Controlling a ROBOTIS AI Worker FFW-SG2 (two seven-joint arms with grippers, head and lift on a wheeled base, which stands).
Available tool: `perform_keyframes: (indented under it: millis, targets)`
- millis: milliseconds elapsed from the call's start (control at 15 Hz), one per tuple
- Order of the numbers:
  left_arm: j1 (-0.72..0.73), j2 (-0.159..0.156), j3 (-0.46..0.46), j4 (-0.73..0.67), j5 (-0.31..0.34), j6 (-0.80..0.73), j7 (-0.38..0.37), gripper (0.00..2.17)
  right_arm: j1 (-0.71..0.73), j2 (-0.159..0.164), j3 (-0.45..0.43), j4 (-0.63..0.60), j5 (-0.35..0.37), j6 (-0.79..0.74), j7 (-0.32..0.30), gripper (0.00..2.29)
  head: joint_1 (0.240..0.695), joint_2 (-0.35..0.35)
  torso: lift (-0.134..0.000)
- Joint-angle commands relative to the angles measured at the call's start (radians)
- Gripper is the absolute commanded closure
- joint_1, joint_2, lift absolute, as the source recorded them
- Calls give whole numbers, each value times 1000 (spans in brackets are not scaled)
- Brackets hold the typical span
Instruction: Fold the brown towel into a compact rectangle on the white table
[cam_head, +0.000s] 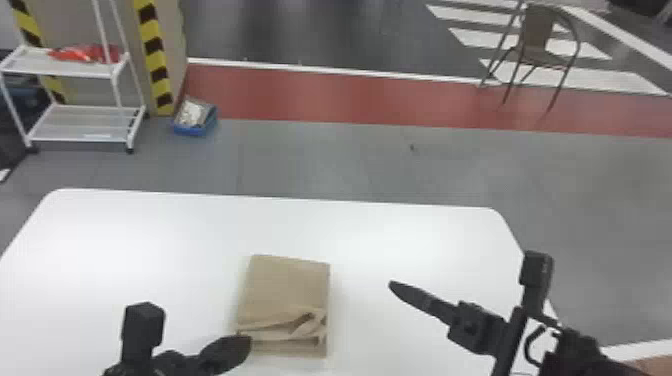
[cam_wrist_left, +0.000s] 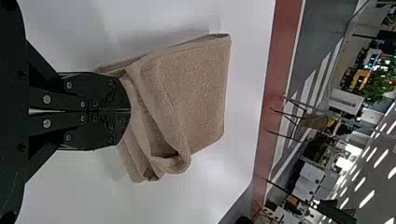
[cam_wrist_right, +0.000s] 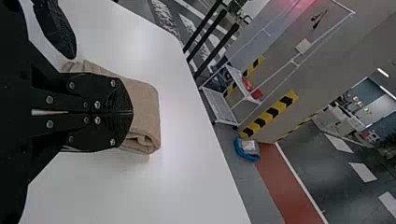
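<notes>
Holding left gripper (cam_head: 245, 342) closed at eight o'clock of brown towel (cam_head: 287, 285), perhaps touching, and right gripper (cam_head: 394, 286) closed at three

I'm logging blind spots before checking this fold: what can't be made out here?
Underside of the brown towel: head view, hidden by its upper layers.
Part of the towel: left wrist view, behind the left tool.
Near edge of the white table: head view, cut off by the bottom edge.
Contents of the blue box: head view, too small.

Brt lt, glare on tbl (cam_head: 380, 235).
</notes>
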Motion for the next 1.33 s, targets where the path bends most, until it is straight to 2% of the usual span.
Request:
perform_keyframes:
  millis: [0, 133, 333, 467, 733, 1000, 1133, 1200, 1267]
  targets:
    - [7, -11, 18, 1, 5, -95, 22, 1835, 17, 1, -16, -6, -20, -4, 2, 1676, 695, -206, 0]
    - [-28, -14, 13, 45, 3, -107, 44, 1835, 26, 1, -40, -9, -27, -7, 21, 1676, 695, -202, 0]
    - [-70, -15, -28, 147, -32, -181, 98, 1835, 34, 1, -96, -9, -56, -13, 38, 1676, 695, -200, 0]
    - [-82, -20, -50, 206, -47, -224, 115, 1835, 34, 1, -139, -14, -82, -7, 49, 1676, 695, -222, 0]
    - [-55, -20, -51, 182, -18, -181, 82, 1835, 23, 1, -154, -12, -82, 2, 58, 1676, 695, -262, 0]
    - [-4, -19, -47, 62, -9, -141, 79, 1831, 17, 1, -151, -15, -82, 18, 57, 1673, 695, -291, 0]
    - [25, -15, -21, -21, -6, -144, 87, 1551, 18, 1, -137, -24, -50, -35, 44, 1541, 695, -295, 0]
    - [34, -12, -4, -59, -1, -144, 85, 1227, 25, 1, -132, -24, -22, -127, 46, 1278, 695, -292, 0]
    - [39, -12, 18, -97, 3, -144, 84, 718, 29, 1, -122, -24, 10, -194, 46, 961, 695, -290, 0]
